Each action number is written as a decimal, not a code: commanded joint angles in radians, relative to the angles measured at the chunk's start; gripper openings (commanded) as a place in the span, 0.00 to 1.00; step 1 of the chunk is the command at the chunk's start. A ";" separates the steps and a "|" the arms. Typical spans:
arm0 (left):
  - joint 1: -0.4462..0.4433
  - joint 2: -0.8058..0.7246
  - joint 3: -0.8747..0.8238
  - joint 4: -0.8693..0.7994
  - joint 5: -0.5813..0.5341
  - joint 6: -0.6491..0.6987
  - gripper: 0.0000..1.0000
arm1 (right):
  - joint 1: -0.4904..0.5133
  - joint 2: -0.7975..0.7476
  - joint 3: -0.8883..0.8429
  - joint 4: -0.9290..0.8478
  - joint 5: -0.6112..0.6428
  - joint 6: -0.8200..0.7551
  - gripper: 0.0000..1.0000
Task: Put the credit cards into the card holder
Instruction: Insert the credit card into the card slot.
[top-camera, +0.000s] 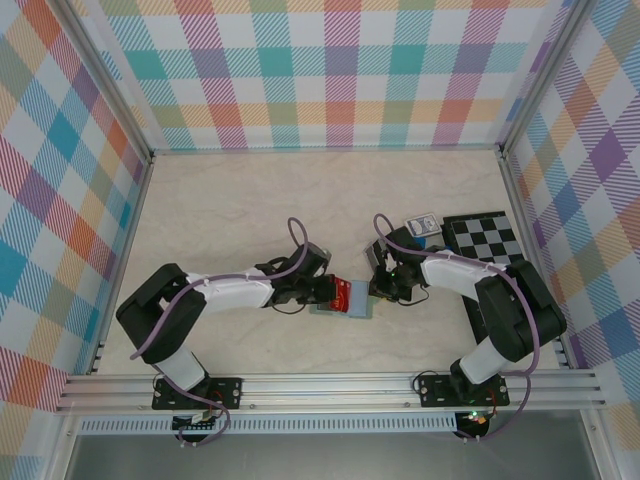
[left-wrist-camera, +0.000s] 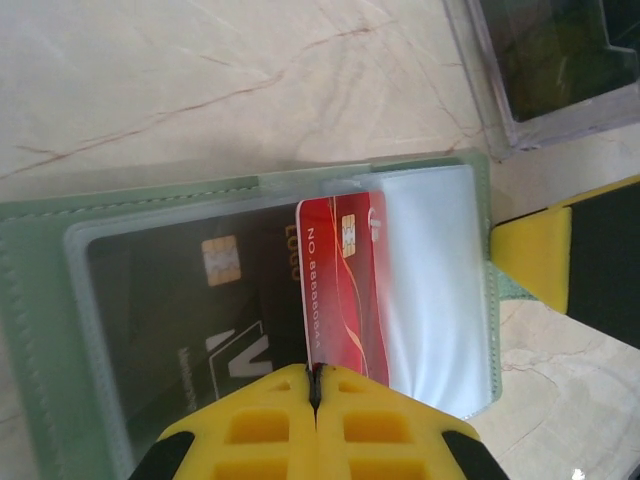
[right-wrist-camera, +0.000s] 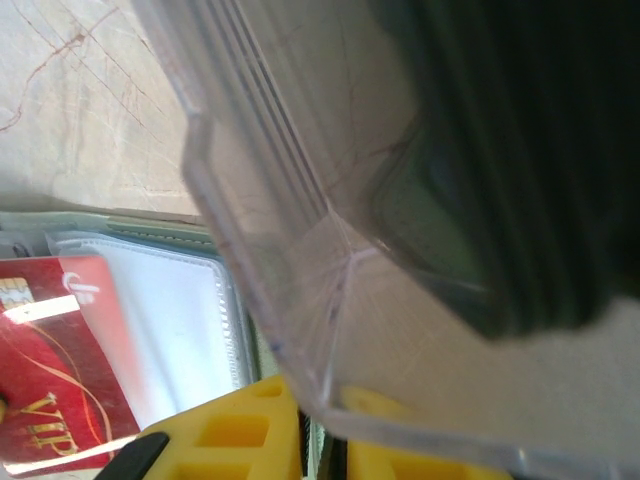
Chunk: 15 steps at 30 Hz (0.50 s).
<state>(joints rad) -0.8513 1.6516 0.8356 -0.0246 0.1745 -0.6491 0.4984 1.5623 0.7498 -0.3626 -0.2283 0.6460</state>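
Now: left gripper (left-wrist-camera: 316, 385) fingers pinched together on red card (left-wrist-camera: 345, 285), its far end over open holder (left-wrist-camera: 40, 330) mid-table. Dark card (left-wrist-camera: 200, 320) sits sleeved. Right gripper (right-wrist-camera: 320, 442) fingers part open at holder's edge.

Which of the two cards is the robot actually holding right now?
The red card, pinched edge-on between the left arm's yellow fingers. The dark card is not held: it already lies inside the open green card holder.
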 joint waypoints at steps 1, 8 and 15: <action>-0.053 0.060 0.015 -0.036 0.003 0.002 0.03 | 0.009 0.010 -0.023 -0.012 -0.043 0.020 0.16; -0.057 0.042 -0.010 0.014 -0.020 -0.108 0.07 | 0.008 0.005 -0.031 -0.011 -0.043 0.024 0.16; -0.058 0.063 0.019 0.032 0.038 -0.137 0.15 | 0.009 -0.007 -0.036 -0.009 -0.053 0.039 0.14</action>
<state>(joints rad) -0.8928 1.6905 0.8474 0.0059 0.1764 -0.7670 0.4984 1.5623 0.7464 -0.3523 -0.2291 0.6510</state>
